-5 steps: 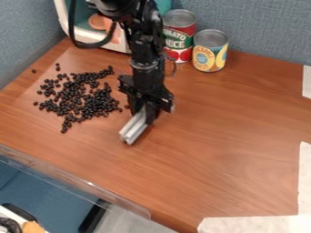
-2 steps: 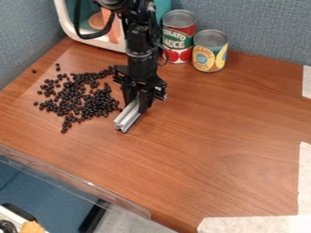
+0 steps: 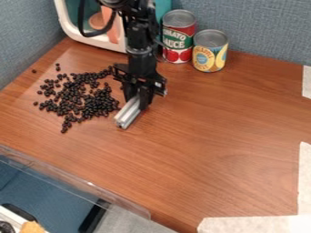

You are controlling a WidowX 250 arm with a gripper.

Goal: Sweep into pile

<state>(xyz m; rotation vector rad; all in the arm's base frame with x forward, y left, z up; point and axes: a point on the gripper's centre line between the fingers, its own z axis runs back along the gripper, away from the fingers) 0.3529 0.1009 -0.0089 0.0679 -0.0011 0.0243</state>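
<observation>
Camera view: fingers [image 3: 144, 97] clamped on metal bar [image 3: 128, 113]; red-labelled can [image 3: 177, 41] beside yellow-labelled can [image 3: 209, 57].

Tomato sauce label [image 3: 177, 40] on the taller can [image 3: 179, 19], pineapple label [image 3: 209, 58] on the shorter can [image 3: 211, 38]

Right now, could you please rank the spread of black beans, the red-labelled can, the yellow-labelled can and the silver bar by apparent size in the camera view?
1. Spread of black beans
2. Red-labelled can
3. Yellow-labelled can
4. Silver bar
</observation>
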